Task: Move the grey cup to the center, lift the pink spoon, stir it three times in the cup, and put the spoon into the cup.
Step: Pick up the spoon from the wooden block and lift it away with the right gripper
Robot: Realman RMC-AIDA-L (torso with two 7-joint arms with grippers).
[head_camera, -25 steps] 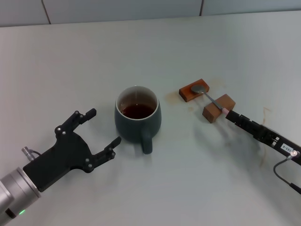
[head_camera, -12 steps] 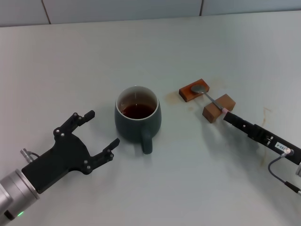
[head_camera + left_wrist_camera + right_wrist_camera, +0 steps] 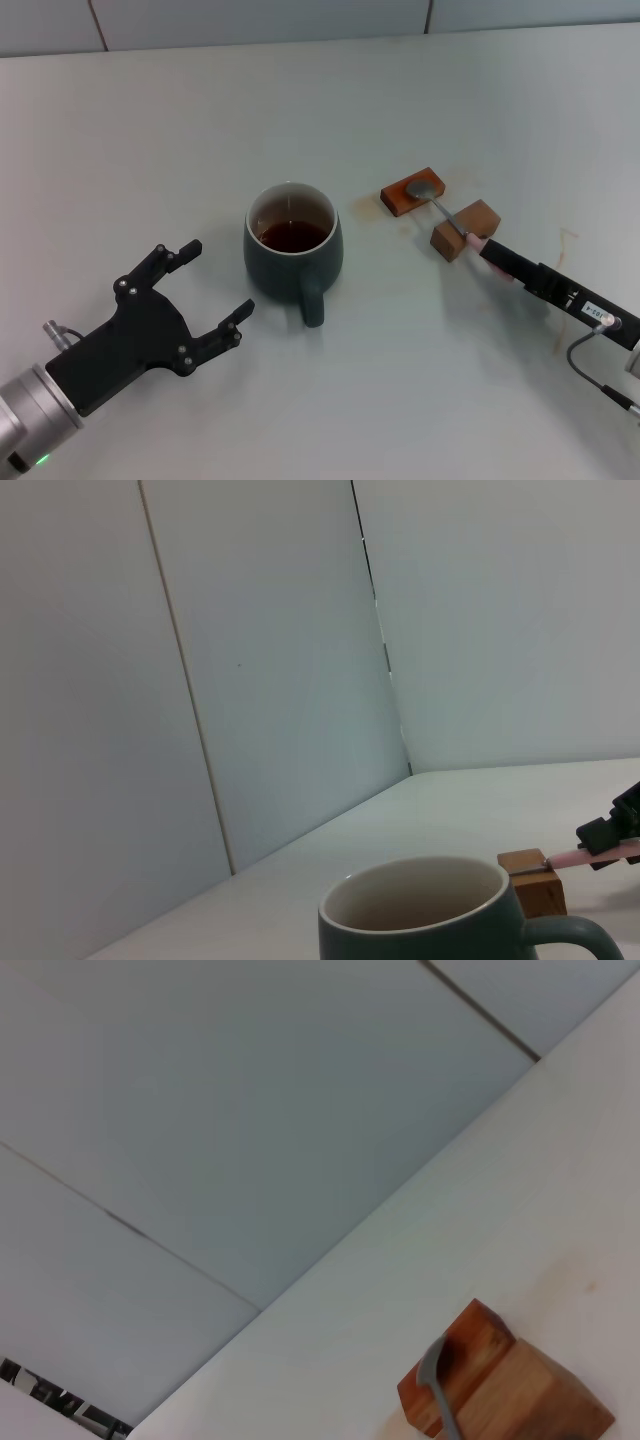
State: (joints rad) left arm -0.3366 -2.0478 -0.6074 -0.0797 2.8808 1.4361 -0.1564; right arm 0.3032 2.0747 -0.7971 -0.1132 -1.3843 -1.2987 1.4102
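Note:
The grey cup (image 3: 293, 250) stands mid-table with brown liquid inside and its handle toward me; it also shows in the left wrist view (image 3: 430, 920). My left gripper (image 3: 218, 277) is open and empty, a little to the left of the cup and not touching it. The pink spoon (image 3: 444, 211) lies across two brown wooden blocks, bowl on the far block. My right gripper (image 3: 489, 251) is closing on its pink handle end (image 3: 565, 858) just past the near block. The spoon's grey neck (image 3: 441, 1392) shows in the right wrist view.
Two brown wooden blocks (image 3: 410, 192) (image 3: 465, 229) sit right of the cup and carry the spoon. The pale table (image 3: 330, 110) stretches back to a wall. A cable (image 3: 600, 385) hangs by the right arm.
My left gripper has drawn back a little from the cup, toward the near left. My right arm has shifted slightly at the spoon's handle. The cup and blocks have not moved.

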